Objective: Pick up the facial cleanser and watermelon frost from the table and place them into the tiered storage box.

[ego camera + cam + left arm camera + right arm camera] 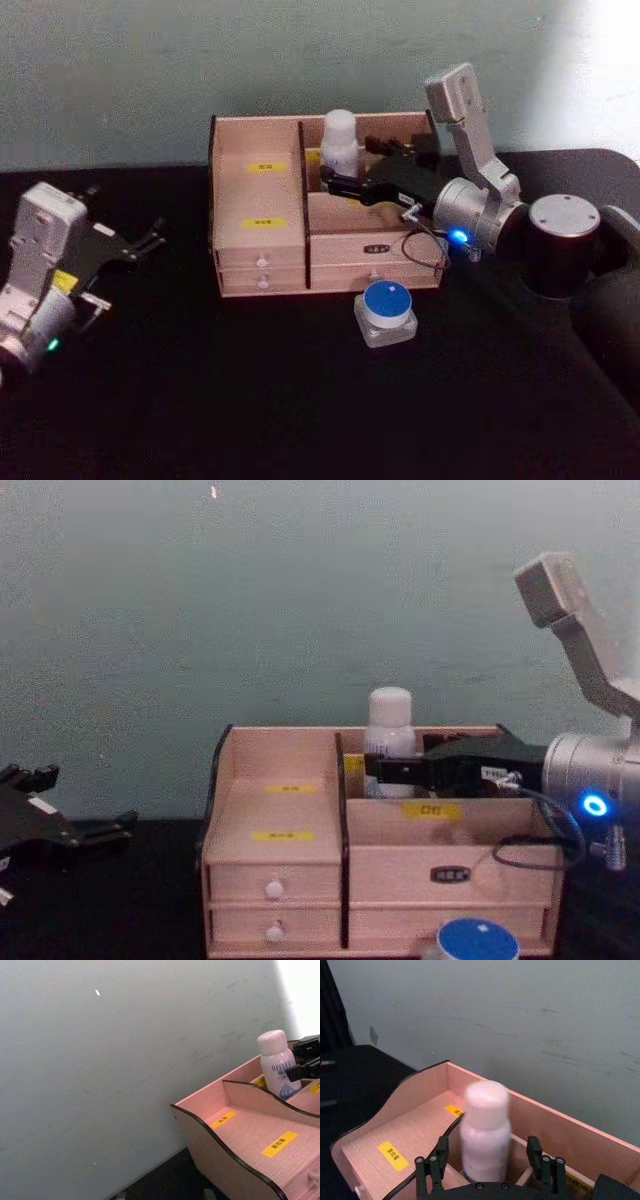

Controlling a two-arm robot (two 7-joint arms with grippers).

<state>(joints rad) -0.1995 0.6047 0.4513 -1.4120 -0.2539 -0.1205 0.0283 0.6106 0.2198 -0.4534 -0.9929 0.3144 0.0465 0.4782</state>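
The black table (250,400) fills the lower half of the head view, and the tiered storage box (260,215) sits at its upper middle against the wall. The right gripper (488,1150) reaches in from the right over the box's rear right compartment, its fingers (432,1167) spread to either side of the facial cleanser (340,140) with a gap showing on both sides, so it is open and clamps nothing. The left gripper (135,245) hangs at the left edge, well apart from the box, and looks open and empty. The cleanser stands upright in that rear compartment, just beside the centre divider. The watermelon frost (387,308) sits on the table at lower centre-right, just in front of the box's drawer face, not yet stowed. The main risk is at the pull-back: the bottle is tall and slim, so a finger brushing it could topple it. The squat, glass-like jar may also slip in a loose grip.
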